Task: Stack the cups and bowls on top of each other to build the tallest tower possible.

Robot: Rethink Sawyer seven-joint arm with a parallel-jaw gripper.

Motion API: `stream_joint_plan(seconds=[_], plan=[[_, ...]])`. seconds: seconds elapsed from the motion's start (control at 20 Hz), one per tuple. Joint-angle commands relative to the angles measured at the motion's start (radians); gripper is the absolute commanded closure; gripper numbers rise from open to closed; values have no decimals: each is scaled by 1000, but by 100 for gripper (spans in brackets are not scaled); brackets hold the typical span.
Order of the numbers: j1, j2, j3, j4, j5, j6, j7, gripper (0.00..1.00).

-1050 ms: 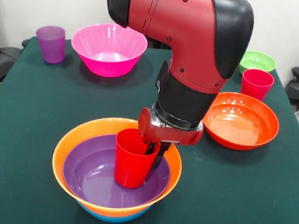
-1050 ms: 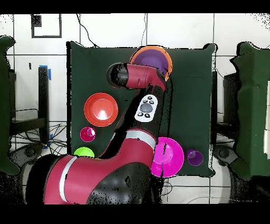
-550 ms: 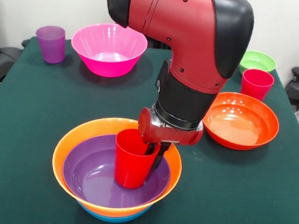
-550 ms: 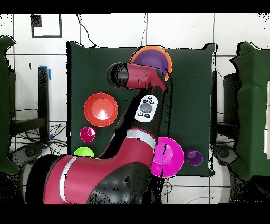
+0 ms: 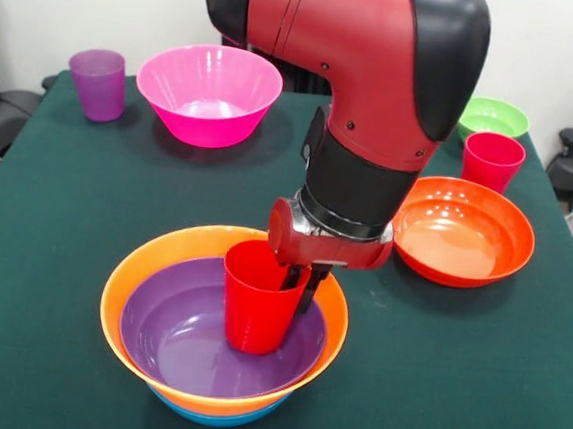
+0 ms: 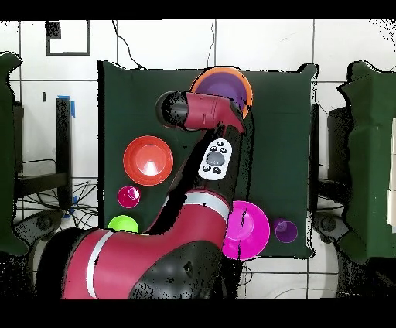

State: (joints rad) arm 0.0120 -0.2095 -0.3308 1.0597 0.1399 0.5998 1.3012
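On the green table (image 5: 54,234), bowls and cups sit scattered.

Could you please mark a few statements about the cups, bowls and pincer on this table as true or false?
1. The pincer grips the rim of a red cup. True.
2. That cup is inside the pink bowl. False: it is in the purple bowl, nested in an orange one.
3. The purple cup stands alone on the table. True.
4. The green bowl holds a cup. False: the other red cup stands before it.
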Motion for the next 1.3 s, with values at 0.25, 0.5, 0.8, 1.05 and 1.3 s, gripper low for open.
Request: stream_joint_plan(seconds=[0.25, 0.5, 0.8, 1.05, 1.3], plan=[[-25, -61, 157, 77, -15, 146, 39, 100], [-46, -74, 173, 90, -31, 146, 12, 100], [-65, -53, 183, 70, -60, 104, -10, 100], [-78, -36, 188, 55, -77, 79, -22, 100], [-76, -13, 182, 13, -88, 95, -7, 100]])
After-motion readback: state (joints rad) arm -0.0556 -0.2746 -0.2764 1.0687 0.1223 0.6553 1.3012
